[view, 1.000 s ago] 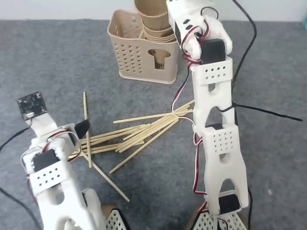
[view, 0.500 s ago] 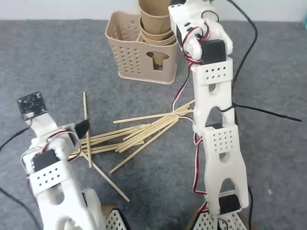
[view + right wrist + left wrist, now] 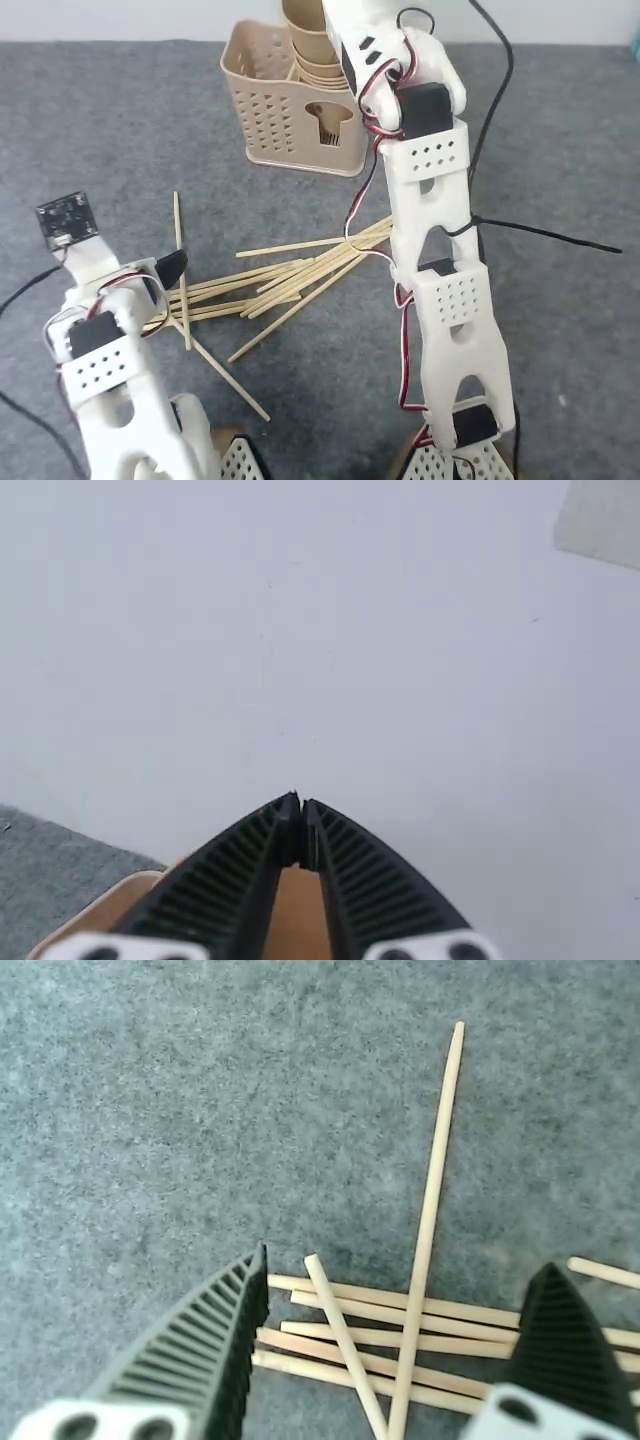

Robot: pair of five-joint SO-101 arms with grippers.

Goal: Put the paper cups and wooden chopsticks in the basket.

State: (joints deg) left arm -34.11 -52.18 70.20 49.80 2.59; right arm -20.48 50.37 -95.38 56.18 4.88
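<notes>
**Right gripper over the basket; chopsticks all on the mat**

Right gripper (image 3: 300, 825): jaws pressed together at the tips, moving slowly over the stack of paper cups (image 3: 305, 40) at the far side of the table. A tan cup wall (image 3: 300, 920) sits just beneath the jaws. I cannot tell whether they pinch it or merely hang above it.

Left gripper (image 3: 405, 1260): jaws spread wide, low at the near left, straddling the near-left end of the wooden chopsticks (image 3: 290, 275) and holding nothing.

Step in hand, as I judge it: the cup half is finishing. The cups are nested inside the basket (image 3: 285, 125), on its right side. The chopstick half is not started, and every stick lies on the grey mat (image 3: 120, 130) between the arms, well apart from the basket.

Next move: the right arm has to lift clear of the stack without tipping it. The left gripper then has to drop and close across a few sticks.

Materials:
- Cups: thin brown paper, tapered, stacked rim in rim; likely easy to crush.
- Basket: beige plastic, perforated walls, keyhole cut-out in the near face, divided inside.
- Chopsticks: pale bare wood, slim and round, mostly fanned in one loose bundle. Two sticks cross over the rest.
- Mat: short fuzzy pile. Sticks lie flat on it, so the jaw tips will need to reach right down to it.
</notes>
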